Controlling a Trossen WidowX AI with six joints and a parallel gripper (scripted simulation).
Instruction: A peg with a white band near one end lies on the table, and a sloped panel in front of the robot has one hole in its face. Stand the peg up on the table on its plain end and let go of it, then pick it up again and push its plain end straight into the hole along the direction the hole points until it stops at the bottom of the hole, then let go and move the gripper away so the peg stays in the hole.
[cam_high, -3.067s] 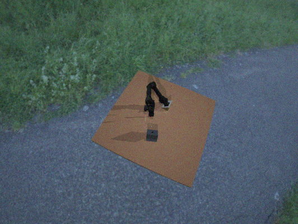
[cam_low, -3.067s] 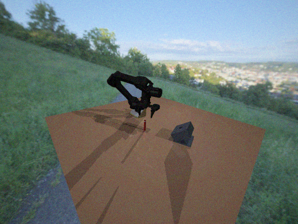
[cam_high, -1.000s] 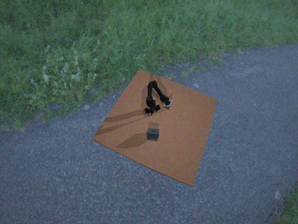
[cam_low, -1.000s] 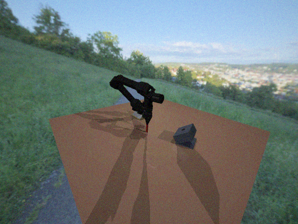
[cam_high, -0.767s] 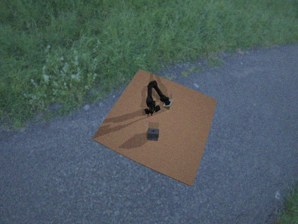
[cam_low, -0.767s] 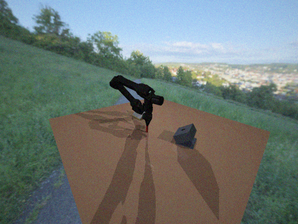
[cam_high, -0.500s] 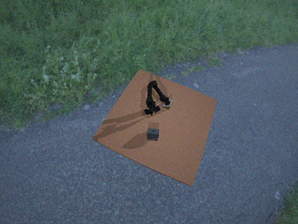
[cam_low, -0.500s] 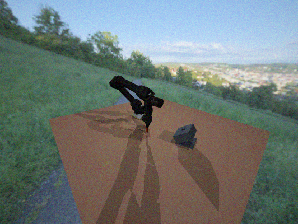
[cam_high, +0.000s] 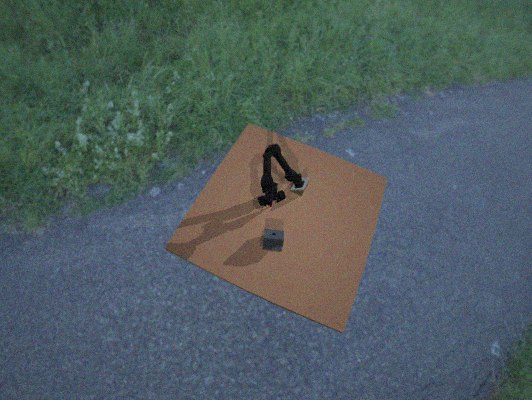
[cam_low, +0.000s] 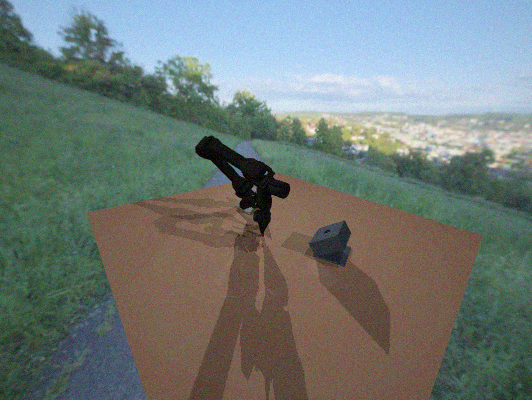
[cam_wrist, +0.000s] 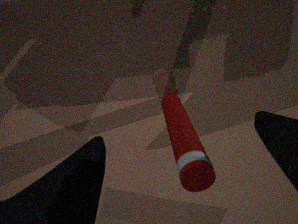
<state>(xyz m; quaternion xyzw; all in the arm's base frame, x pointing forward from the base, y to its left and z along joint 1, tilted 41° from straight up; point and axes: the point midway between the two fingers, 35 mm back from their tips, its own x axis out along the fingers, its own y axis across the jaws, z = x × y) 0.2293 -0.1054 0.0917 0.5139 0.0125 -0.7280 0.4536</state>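
The red peg (cam_wrist: 187, 150) (cam_low: 261, 240) stands upright on the orange table (cam_high: 325, 260) (cam_low: 175, 300). Its plain end is down and its white band (cam_wrist: 192, 159) is near the top. My gripper (cam_wrist: 180, 131) (cam_low: 261, 227) (cam_high: 270, 200) is open and hangs just above the peg, with one dark finger on each side of the banded end and clear of it. The dark sloped panel (cam_high: 273, 241) (cam_low: 330, 242) with its one hole (cam_low: 326, 231) sits apart from the peg, toward the table's middle. In the top view the peg is almost hidden under the arm.
The arm's base (cam_high: 299, 187) stands on the table behind the gripper. Long shadows of the arm and panel fall across the table. Asphalt and grass surround the table's edges.
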